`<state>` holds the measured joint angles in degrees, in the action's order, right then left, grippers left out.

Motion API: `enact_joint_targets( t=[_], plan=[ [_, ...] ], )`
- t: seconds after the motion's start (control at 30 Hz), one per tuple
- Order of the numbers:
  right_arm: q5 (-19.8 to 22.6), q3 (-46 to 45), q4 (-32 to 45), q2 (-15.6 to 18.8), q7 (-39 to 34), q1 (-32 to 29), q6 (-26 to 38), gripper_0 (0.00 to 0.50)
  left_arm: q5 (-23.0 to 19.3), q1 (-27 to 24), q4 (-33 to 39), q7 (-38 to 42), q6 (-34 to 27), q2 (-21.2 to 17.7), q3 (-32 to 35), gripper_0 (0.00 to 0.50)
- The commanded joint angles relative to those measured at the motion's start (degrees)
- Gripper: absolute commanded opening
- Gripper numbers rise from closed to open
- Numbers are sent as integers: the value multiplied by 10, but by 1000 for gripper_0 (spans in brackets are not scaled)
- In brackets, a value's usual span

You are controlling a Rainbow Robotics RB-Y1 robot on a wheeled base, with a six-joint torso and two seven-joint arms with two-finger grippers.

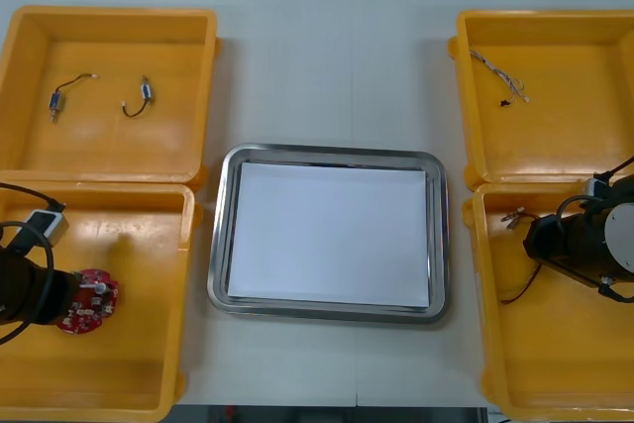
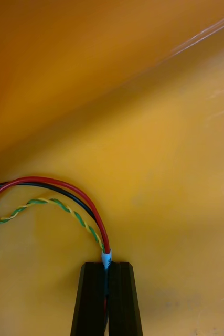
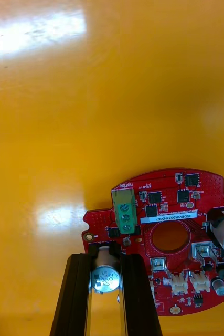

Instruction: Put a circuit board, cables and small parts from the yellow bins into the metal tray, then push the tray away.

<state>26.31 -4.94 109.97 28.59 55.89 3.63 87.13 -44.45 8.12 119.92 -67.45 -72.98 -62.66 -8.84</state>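
A round red circuit board [image 3: 167, 239] lies in the near left yellow bin [image 1: 149, 364]. My left gripper [image 3: 105, 275] is shut on a silver cylindrical part at the board's edge. In the front view the board [image 1: 87, 302] sits at the tip of my left arm. In the near right yellow bin [image 1: 505, 364], my right gripper [image 2: 107, 286] is shut on a cable bundle [image 2: 64, 202] of red, black and twisted green-yellow wires, pinched at its white end sleeve. The metal tray [image 1: 327, 158], white inside, stands between the bins.
The far left bin [image 1: 203, 56] holds two small metal parts [image 1: 56, 101] with short black leads. The far right bin [image 1: 471, 136] holds a thin pale cable [image 1: 500, 74]. Bare table lies beyond the tray toward the far edge.
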Motion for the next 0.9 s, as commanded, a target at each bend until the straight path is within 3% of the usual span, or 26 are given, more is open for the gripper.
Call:
enact_joint_targets(
  t=[0.03, 0.23, 0.37, 0.43, 0.47, 0.5, 0.6, 0.9],
  plan=[
    [4, 12, -7, 12, 22, 1, -6, 0, -10, -14, -21, -23, 23, -26, 17, 0],
    [8, -9, 4, 16, 27, 13, 20, 0, -24, -14, -26, -20, 29, -26, 20, 0],
    [17, -24, 31, 25, 29, 23, 65, 0, -68, -14, -26, -15, 29, -25, 37, 2],
    [22, -30, 41, 29, 29, 26, 82, 0, -74, -14, -26, -14, 29, -25, 41, 146],
    [24, -34, 48, 32, 29, 28, 92, 0, -74, -14, -25, -13, 29, -25, 41, 327],
    [30, -39, 55, 37, 29, 30, 101, 0, -72, -13, -24, -14, 29, -25, 41, 387],
    [62, -57, 65, 49, 29, 30, 113, 0, -69, -13, -24, -19, 26, -25, 41, 496],
    [135, -104, 116, 97, 29, 30, 180, 0, -56, -13, -21, -26, 12, -25, 41, 500]
  ],
)
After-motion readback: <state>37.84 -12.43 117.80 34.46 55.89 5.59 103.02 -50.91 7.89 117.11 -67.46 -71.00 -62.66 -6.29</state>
